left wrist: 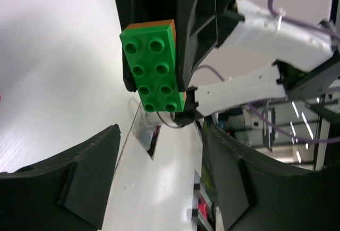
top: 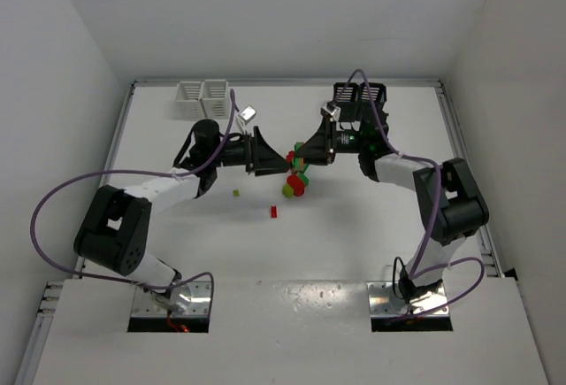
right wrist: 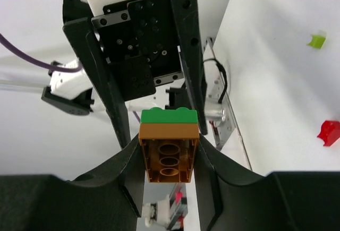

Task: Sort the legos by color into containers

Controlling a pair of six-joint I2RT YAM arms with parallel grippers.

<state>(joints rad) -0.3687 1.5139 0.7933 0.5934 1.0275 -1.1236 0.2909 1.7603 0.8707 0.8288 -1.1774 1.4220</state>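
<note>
Right claw (right wrist: 169,162) pinches brick stack (right wrist: 169,135): left wrist shows green studs, right wrist brown underside. Left claw (left wrist: 159,183) spread, empty.

Two white bins (top: 202,100), two black bins (top: 372,93), two stray single bricks (top: 273,211)

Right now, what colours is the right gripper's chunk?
The chunk is green over orange-brown; clearest in the right wrist view.

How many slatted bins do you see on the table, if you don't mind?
4. Two white bins side by side, far left; two black bins side by side, far right, partly hidden.
</note>
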